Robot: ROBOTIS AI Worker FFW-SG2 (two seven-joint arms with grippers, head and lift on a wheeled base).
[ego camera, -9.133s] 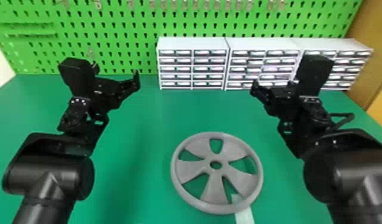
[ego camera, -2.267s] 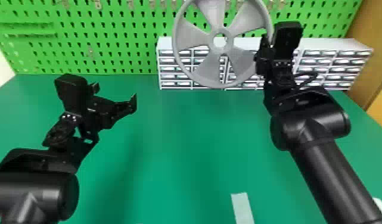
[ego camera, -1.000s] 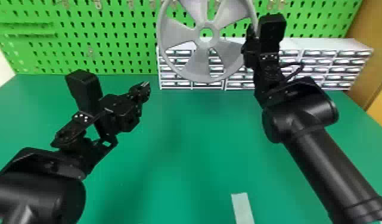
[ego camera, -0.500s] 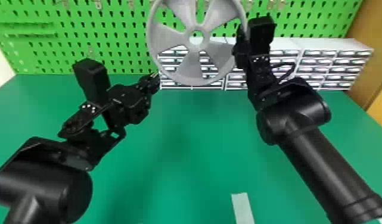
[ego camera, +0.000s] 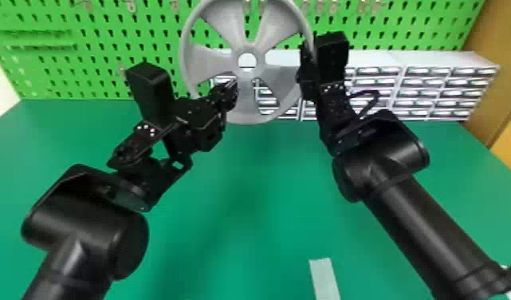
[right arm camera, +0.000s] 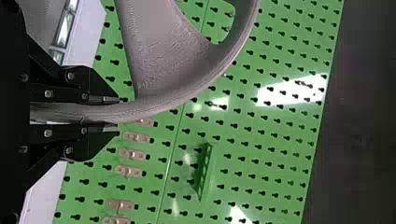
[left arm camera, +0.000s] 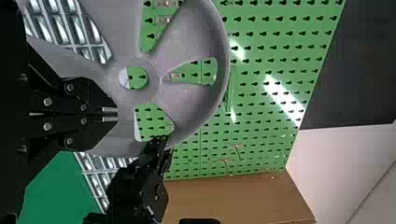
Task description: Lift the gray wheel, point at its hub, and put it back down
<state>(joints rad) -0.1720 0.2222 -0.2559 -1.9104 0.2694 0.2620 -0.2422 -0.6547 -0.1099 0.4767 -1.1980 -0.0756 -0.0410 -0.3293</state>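
My right gripper [right arm camera: 116, 114] grasps the lifted gray wheel [ego camera: 214, 60]; my clenched left gripper [left arm camera: 112, 114] points near its hub [left arm camera: 154, 78], having moved up and right.

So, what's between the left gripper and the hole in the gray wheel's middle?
Just a stretch of the gray wheel itself, between the left gripper and the hub; the left wrist view shows that.

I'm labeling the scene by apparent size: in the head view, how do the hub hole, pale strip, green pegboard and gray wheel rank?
Largest to smallest:
1. green pegboard, though partly covered
2. gray wheel
3. pale strip, running off the bottom edge
4. hub hole
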